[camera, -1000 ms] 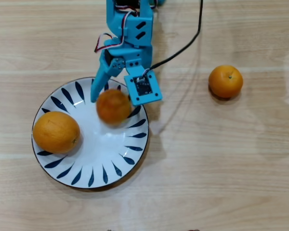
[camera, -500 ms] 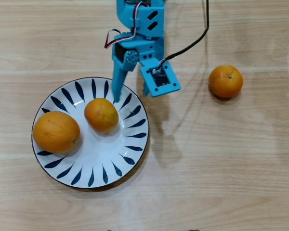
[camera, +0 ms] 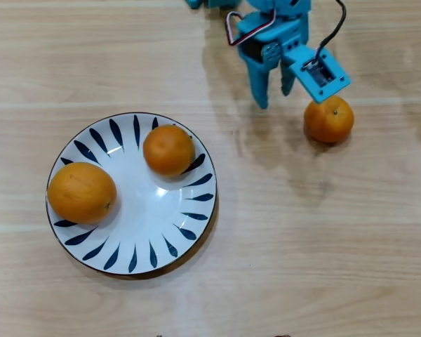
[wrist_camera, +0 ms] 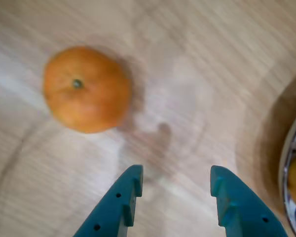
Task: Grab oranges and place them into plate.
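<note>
The gripper [wrist_camera: 175, 185] hangs empty over bare wooden table [camera: 323, 239], its two blue fingers [wrist_camera: 123, 197] spread apart. Nearest it, ahead and to the left in the wrist view, sits a small orange [wrist_camera: 87, 89] on the table, round with no long axis, stem spot facing up. Farther off, the plate [camera: 161, 232] holds another small orange [camera: 168, 149] and the larger orange [camera: 81, 192]; the blurred wrist view probably catches that plate's rim at right.

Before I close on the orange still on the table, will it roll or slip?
The orange looks round and sits free on the bare wooden table, so a nudge from one finger would probably roll it. Its dimpled skin should grip fairly well. The open gripper sits off to one side of it in the wrist view, so centre first.
</note>
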